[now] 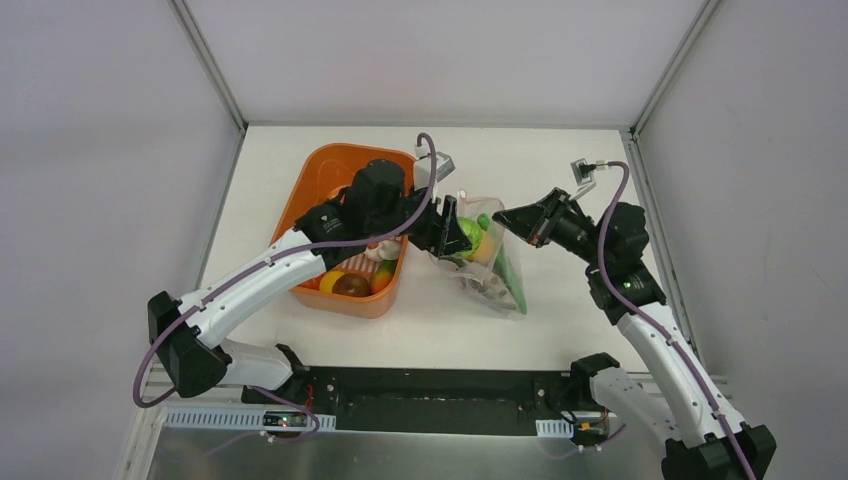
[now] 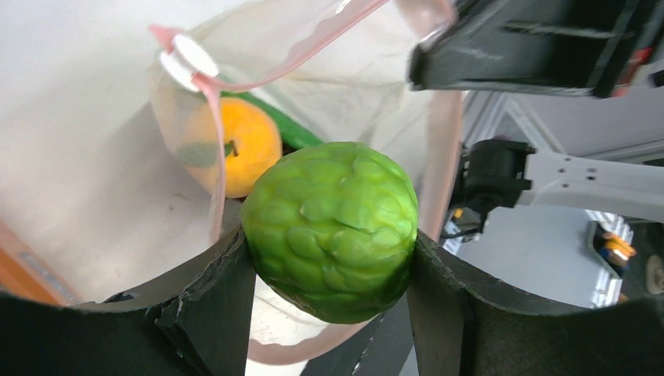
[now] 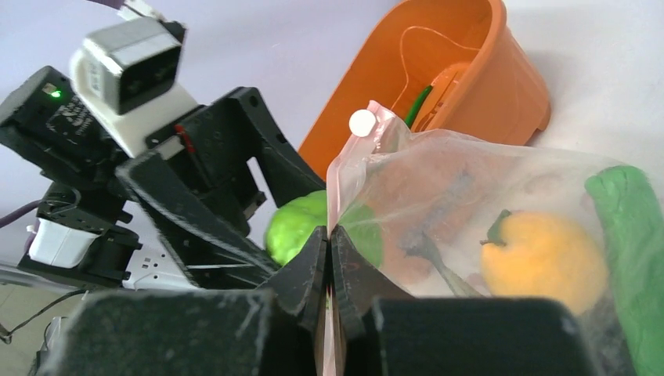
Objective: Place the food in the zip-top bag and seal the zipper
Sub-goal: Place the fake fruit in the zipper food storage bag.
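My left gripper [image 2: 333, 254] is shut on a bumpy green round fruit [image 2: 333, 227], held at the open mouth of the clear zip-top bag [image 1: 497, 277]. Inside the bag lie an orange fruit [image 2: 243, 145] and a long green pod [image 2: 286, 125]. The pink zipper [image 2: 313, 47] curves around the mouth, its white slider [image 2: 184, 59] at one end. My right gripper [image 3: 329, 243] is shut on the zipper [image 3: 335, 184] edge and holds that side of the mouth up. In the top view the green fruit [image 1: 466, 237] sits between both grippers.
The orange basket [image 1: 330, 175] stands left of the bag under my left arm, with a brown fruit [image 1: 351, 285] and other toy foods at its near end. White walls with metal posts close the table's back and sides.
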